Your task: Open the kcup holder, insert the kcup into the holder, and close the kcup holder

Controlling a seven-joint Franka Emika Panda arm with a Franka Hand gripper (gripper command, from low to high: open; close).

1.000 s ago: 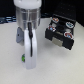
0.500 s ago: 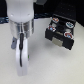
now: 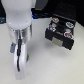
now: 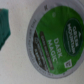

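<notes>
The kcup (image 4: 56, 43) fills the wrist view from very close: a round green foil top with a white rim, lying on the white table. In the exterior view only a small green speck of the kcup (image 3: 31, 56) shows beside the arm. My gripper (image 3: 21, 64) hangs low over the table right at that spot, and its fingers are too blurred to read. The kcup holder (image 3: 63, 42), a black box, stands apart at the exterior view's right. It is open on top, with several pods (image 3: 61, 26) sitting in its round slots.
The dark teal shape (image 4: 6, 27) beside the kcup in the wrist view is my gripper's fingertip. The white arm body (image 3: 20, 20) fills the exterior view's left half. Dark background lies behind the holder.
The arm has dropped lower and shifted toward the exterior view's left, bringing the gripper down to the table. The holder has not moved.
</notes>
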